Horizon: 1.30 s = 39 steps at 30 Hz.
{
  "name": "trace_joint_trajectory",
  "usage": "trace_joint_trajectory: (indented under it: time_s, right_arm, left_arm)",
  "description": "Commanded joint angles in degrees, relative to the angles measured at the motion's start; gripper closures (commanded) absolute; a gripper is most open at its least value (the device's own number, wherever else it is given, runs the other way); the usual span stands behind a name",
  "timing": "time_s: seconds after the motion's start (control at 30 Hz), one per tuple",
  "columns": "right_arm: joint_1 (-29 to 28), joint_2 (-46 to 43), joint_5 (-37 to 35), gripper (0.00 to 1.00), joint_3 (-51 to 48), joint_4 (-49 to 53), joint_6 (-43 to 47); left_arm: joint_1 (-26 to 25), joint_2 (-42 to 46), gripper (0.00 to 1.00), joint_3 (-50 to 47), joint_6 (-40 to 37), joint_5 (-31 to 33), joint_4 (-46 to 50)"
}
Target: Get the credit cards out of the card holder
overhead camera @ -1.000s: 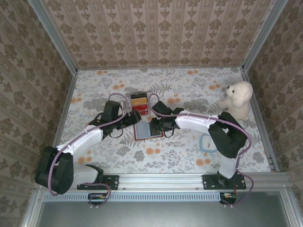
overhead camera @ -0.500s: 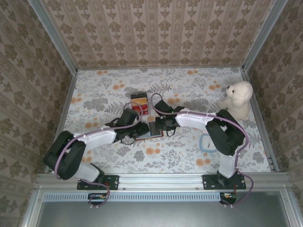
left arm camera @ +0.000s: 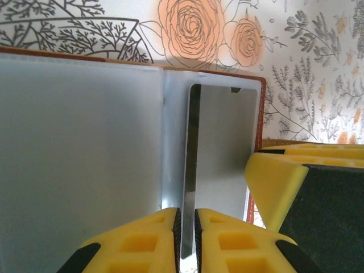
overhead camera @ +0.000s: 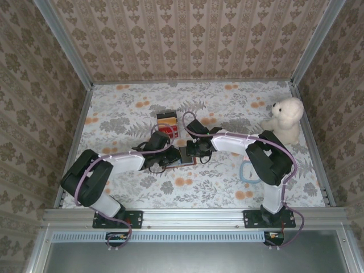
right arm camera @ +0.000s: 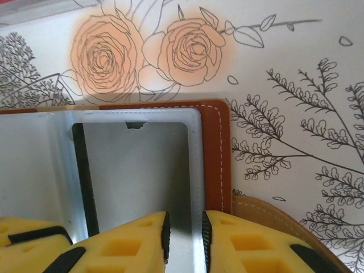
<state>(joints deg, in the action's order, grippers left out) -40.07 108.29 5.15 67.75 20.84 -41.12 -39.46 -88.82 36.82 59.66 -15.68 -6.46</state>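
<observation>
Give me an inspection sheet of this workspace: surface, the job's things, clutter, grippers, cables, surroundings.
Surface: floral cloth, lying flat.
Job's things: holder lies open, grey inner face up; cannot tell whether cards are inside.
Clutter: black, yellow and red box just beyond the holder; teddy at far right; pale blue ring by the right arm.
Grippers: left gripper slightly open at a thin edge inside the holder; right gripper part open over its right edge.
Cables: purple cable along each arm; no snag seen.
Surroundings: wallpapered walls; metal rail in front.
</observation>
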Motion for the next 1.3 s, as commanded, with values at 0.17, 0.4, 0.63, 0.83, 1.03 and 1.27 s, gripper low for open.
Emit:
trace_joint_trajectory:
  time_s: [0.17,0.4,0.63,0.83,1.03,1.27]
  right_arm:
    - [0.7,1.5,2.6,0.74,-0.6,0.1,-0.4]
    - [0.7,2.1,3.6,0.75,-0.7,-0.3,-0.4]
    - [0.8,2.9,3.7,0.77,-0.7,-0.2,0.2]
    - [0.7,3.3,4.0,0.77,-0.5,-0.1,0.3]
    - [0.7,3.9,4.4,0.8,-0.3,0.2,0.4]
    - [0.7,4.6,3.2,0.81,-0.1,1.1,0.4]
  left_arm:
    - [0.3,-2.6,0.83,1.2,1.2,-2.0,-2.2]
    - [0.8,-2.7,0.83,0.2,1.9,-2.8,-3.7]
    - [0.8,-4.3,0.83,-0.1,1.7,-4.0,-4.4]
    - [0.9,-4.2,0.82,-0.5,1.7,-3.4,-4.0]
    - [1.0,-4.0,0.85,-1.0,2.0,-4.4,-5.9]
    - [1.9,-2.4,0.93,-1.7,0.3,-5.0,-5.9]
